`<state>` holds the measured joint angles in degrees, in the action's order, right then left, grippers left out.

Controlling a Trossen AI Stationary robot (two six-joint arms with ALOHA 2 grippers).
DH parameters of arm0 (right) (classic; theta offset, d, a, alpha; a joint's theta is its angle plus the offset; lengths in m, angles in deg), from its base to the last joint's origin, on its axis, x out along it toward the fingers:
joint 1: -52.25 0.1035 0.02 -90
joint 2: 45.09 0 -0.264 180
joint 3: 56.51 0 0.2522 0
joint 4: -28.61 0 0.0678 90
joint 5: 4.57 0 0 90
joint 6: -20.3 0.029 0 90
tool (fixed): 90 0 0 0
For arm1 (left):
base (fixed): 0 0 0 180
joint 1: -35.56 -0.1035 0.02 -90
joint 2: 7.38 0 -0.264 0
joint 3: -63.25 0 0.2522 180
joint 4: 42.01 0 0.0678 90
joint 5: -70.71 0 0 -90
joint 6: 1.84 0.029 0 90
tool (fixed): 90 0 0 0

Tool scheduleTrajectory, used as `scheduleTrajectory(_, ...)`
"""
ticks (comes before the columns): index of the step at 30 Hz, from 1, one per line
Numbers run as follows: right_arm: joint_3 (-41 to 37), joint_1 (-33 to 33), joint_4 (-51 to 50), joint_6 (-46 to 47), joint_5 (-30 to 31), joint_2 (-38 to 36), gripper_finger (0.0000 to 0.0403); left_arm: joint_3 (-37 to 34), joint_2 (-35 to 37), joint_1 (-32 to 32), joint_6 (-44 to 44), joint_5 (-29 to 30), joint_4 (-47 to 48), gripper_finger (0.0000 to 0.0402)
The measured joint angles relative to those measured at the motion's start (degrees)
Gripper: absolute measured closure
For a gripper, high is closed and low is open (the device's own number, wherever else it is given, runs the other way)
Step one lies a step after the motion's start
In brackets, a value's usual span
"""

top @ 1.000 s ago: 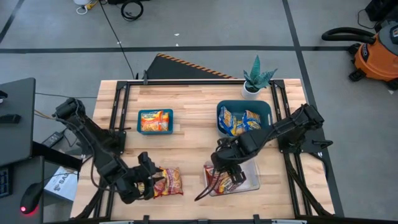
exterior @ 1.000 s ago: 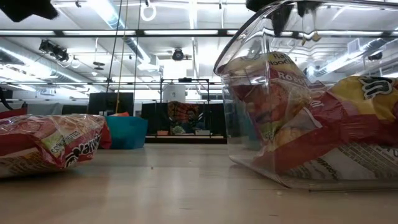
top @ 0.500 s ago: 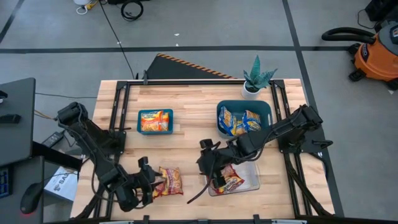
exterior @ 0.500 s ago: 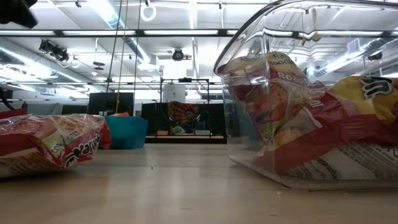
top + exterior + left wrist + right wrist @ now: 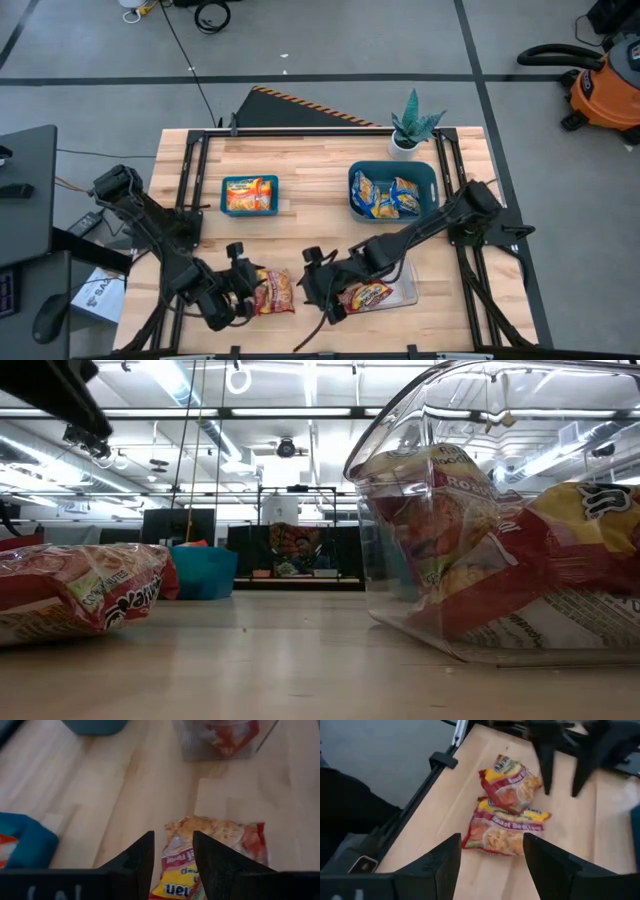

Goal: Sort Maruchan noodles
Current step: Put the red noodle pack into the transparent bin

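Two red-and-yellow Maruchan noodle packets (image 5: 272, 290) lie overlapped flat on the table near its front edge; in the right wrist view they show as one (image 5: 512, 782) behind the other (image 5: 502, 832). My left gripper (image 5: 243, 288) hovers open at their left end (image 5: 172, 847), fingers either side of a packet corner. My right gripper (image 5: 310, 285) stands open just to the packets' right (image 5: 490, 852), pointing at them. Another red packet (image 5: 366, 295) lies in the clear container (image 5: 400, 292).
A small teal bin (image 5: 250, 195) holds orange packets at the centre left. A larger teal bin (image 5: 392, 193) holds blue-and-yellow packets at the back right, with a potted plant (image 5: 412, 125) behind it. Bare wood lies between the bins and the front packets.
My right gripper has swung from over the clear container toward the table's left, tipping its fingers toward the two red packets. My left gripper has sunk slightly and rolled over the packets' left end. The packets have stayed put.
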<state>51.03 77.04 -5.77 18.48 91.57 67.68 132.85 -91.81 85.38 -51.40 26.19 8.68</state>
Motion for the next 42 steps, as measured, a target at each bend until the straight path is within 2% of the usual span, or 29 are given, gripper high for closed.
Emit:
scheduleTrajectory(5, 0.0, -0.2, 1.2, -0.8, -0.2, 3.5, 0.0183, 0.0, 0.0, -0.8, 1.9, -4.7, 0.8, 0.026)
scheduleTrajectory(13, 0.0, -0.4, -2.9, 1.2, -2.9, 5.1, 0.0184, -0.3, 0.0, 1.6, 2.9, -3.1, 3.1, 0.026)
scheduleTrajectory(18, 0.0, 1.3, -2.2, 1.8, 0.5, 3.6, 0.0184, -4.9, 0.1, 2.5, 3.7, -1.4, -3.1, 0.026)
scheduleTrajectory(24, 0.0, 1.7, 0.2, 2.2, -0.4, 5.0, 0.0184, -10.3, 0.1, 2.5, 3.2, -5.4, -13.2, 0.026)
scheduleTrajectory(30, 0.0, 1.8, 1.9, 1.6, -1.2, 6.3, 0.0184, -10.4, 0.2, 3.2, 0.6, -11.8, -16.7, 0.026)
scheduleTrajectory(37, 0.1, 2.4, 7.5, 0.1, -1.4, 8.2, 0.0184, -10.4, 0.3, 2.7, -3.9, -14.4, -23.8, 0.026)
scheduleTrajectory(42, -0.1, 3.2, 7.9, -2.8, -1.3, 9.4, 0.0184, -10.4, 0.3, 2.7, -7.9, -16.2, -25.8, 0.026)
